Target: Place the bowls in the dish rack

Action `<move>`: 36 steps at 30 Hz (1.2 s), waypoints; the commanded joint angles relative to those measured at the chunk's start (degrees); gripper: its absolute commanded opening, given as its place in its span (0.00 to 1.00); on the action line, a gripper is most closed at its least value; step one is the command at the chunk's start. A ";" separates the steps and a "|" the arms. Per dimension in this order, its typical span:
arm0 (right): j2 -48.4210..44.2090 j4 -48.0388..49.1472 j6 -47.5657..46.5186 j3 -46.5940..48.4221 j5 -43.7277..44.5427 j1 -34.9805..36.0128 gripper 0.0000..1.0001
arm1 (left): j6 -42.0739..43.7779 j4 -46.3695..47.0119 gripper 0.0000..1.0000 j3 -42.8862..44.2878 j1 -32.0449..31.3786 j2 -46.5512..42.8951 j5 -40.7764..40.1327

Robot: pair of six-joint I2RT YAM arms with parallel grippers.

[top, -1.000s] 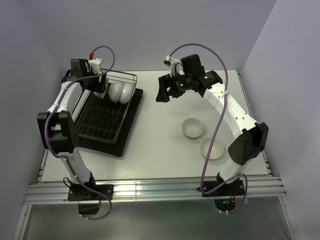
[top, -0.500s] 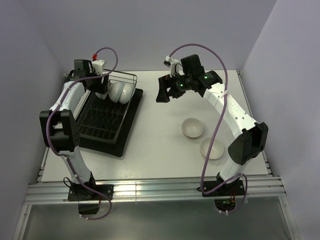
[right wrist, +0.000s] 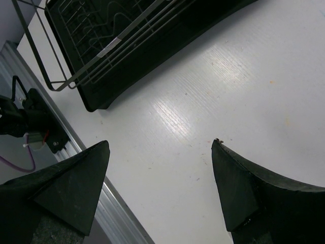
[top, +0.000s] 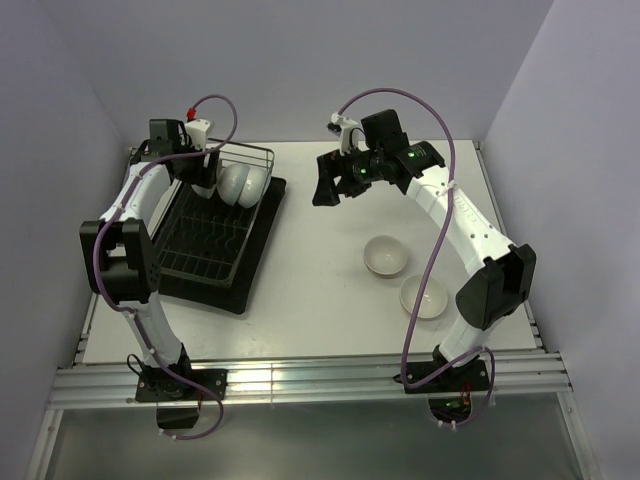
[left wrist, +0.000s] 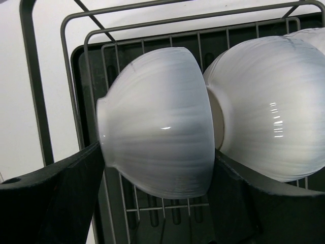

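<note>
The dish rack [top: 205, 245] is a dark wire basket on a black tray at the table's left. Three white bowls stand on edge at its far end [top: 243, 184]. My left gripper [top: 203, 166] is over that end. In the left wrist view its fingers [left wrist: 61, 193] lie against the foot and rim of the nearer ribbed bowl [left wrist: 157, 117], which leans on a second bowl [left wrist: 269, 101]. Two more bowls sit upright on the table at the right [top: 384, 255] [top: 424, 297]. My right gripper [top: 330, 187] is open and empty above the table's middle; it also shows in the right wrist view [right wrist: 160, 143].
The rack's raised wire rim [left wrist: 76, 23] frames the bowls. The rack and tray corner [right wrist: 101, 46] show in the right wrist view, with the table's metal front rail [right wrist: 122, 223] below. Walls close in the left, back and right.
My left wrist has shifted slightly right at the rack's far end. The right arm and the two table bowls have not moved.
</note>
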 commanded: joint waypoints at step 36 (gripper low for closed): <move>-1.90 -1.99 -3.67 -0.25 0.09 -0.62 0.87 | -5.43 -0.84 0.98 2.33 -0.12 -11.65 16.75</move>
